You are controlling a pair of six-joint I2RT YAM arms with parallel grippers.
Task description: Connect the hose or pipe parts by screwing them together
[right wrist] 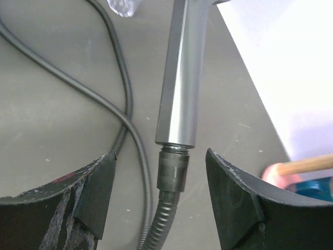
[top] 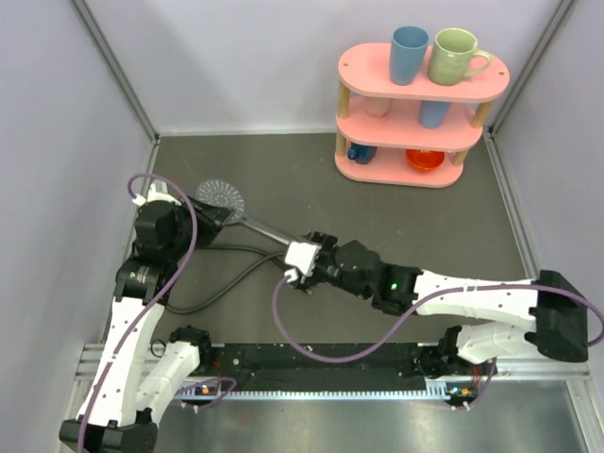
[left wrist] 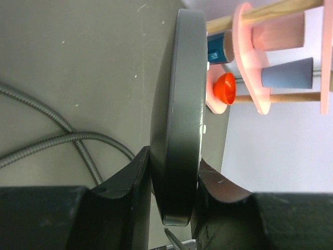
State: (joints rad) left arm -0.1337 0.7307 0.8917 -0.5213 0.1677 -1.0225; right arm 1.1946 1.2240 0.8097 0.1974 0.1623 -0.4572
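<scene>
Right tool [right wrist: 158, 156] spread, gaps either side of hose fitting [right wrist: 173, 171].

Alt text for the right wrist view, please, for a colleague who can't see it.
The shower head handle runs down the centre and meets the hose fitting, a thin band of thread showing at the joint. The right gripper stands open, a finger on either side, touching neither part. The hose loops over the grey table at left.
</scene>
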